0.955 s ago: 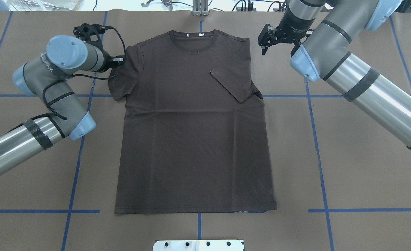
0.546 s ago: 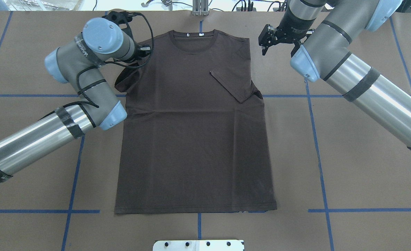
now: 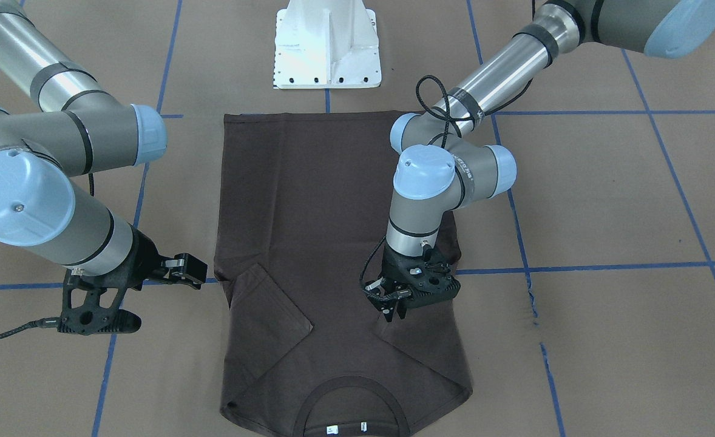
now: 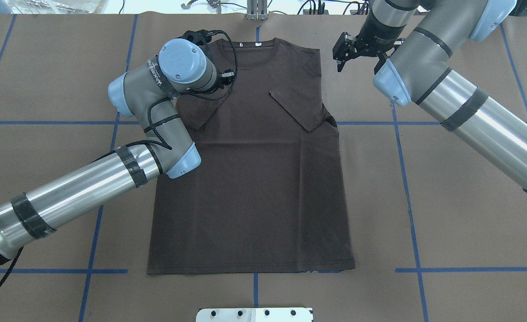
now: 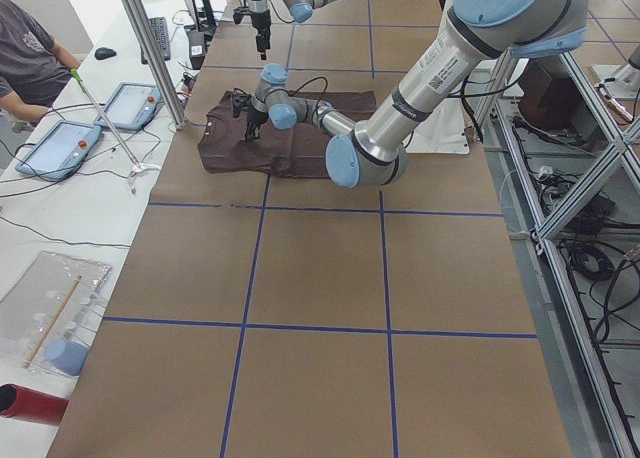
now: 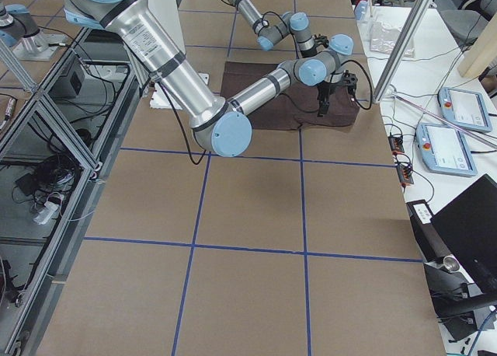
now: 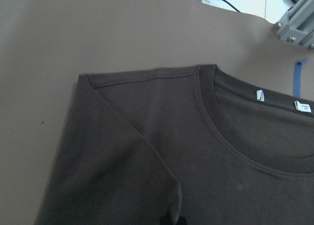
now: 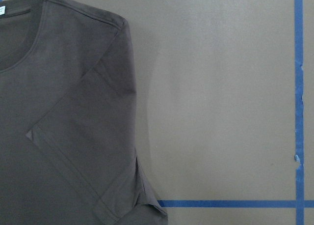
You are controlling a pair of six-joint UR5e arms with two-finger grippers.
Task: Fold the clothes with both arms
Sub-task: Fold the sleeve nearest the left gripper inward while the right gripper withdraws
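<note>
Basically: left gripper (image 3: 395, 314) pinching a sleeve (image 4: 201, 112) of the T-shirt (image 4: 250, 192), folded over the chest; shirt flat on counter (image 4: 447, 201). Right gripper (image 4: 343, 58) open, beside other shoulder. Risk: lifting before release drags sleeve, undoes fold.

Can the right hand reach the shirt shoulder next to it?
Probably yes. The right hand hovers just off that shoulder with only bare table between; the left hand, shut on the other sleeve, is well clear.

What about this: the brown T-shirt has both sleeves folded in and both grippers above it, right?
Not quite. Only the left gripper is above the T-shirt; the right gripper is beside it, over the brown paper, as the overhead view shows.
</note>
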